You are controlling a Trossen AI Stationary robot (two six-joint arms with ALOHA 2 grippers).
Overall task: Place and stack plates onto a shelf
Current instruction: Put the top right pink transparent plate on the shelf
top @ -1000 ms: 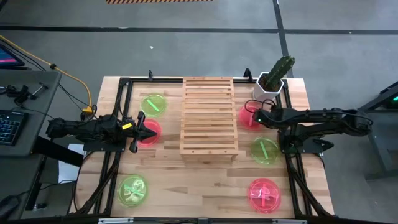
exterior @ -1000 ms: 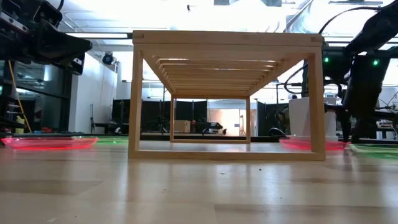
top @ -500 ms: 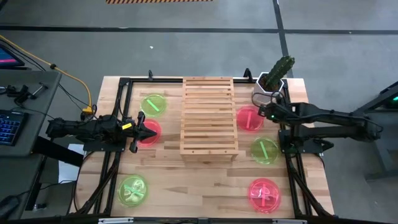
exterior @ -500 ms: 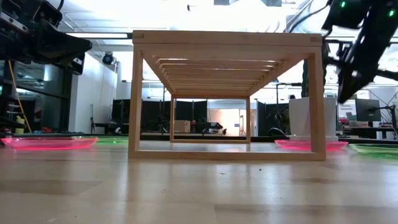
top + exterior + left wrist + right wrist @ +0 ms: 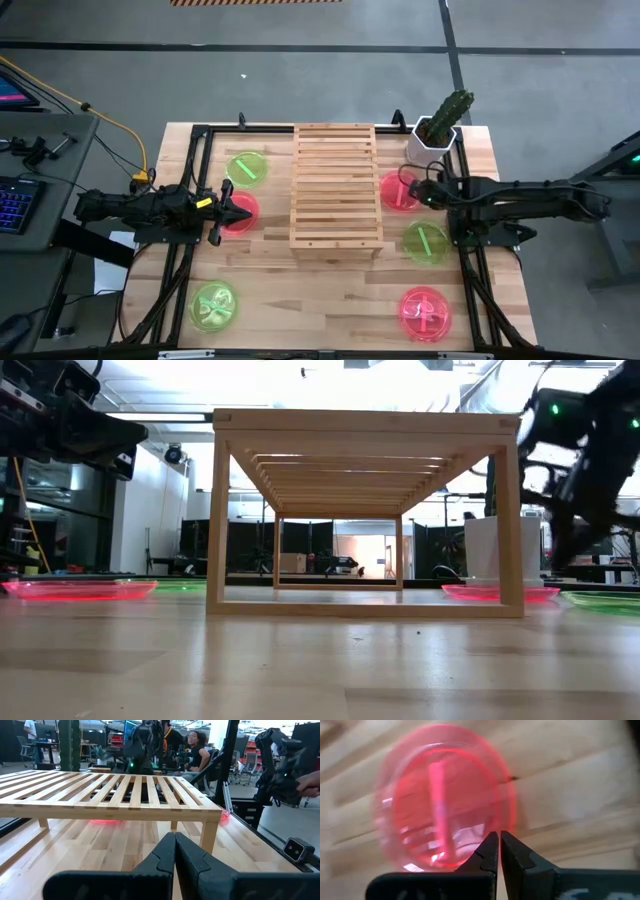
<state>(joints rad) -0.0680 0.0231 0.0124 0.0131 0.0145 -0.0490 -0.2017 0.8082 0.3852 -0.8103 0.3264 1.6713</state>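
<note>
The pale slatted shelf [image 5: 336, 187] stands mid-table on its legs. Left of it lie a green plate [image 5: 247, 167], a pink plate [image 5: 238, 213] and a green plate [image 5: 213, 305]. On its right lie a pink plate [image 5: 400, 190], a green plate [image 5: 425, 241] and a pink plate [image 5: 424, 311]. My left gripper [image 5: 250, 211] is shut, hovering above the left pink plate [image 5: 80, 589] and pointing level at the shelf [image 5: 115, 800]. My right gripper [image 5: 416, 189] is shut above the right edge of the pink plate [image 5: 445, 805] beside the shelf.
A white pot with a cactus [image 5: 440, 128] stands at the far right corner, close behind my right gripper. A black frame [image 5: 190, 150] runs along the table's sides. People sit in the room beyond the table [image 5: 197, 750]. Bare wood [image 5: 320, 300] lies in front of the shelf.
My right gripper rose and swung toward the far edge by the cactus pot, then came back down toward the pink plate beside the shelf. It has stayed shut.
</note>
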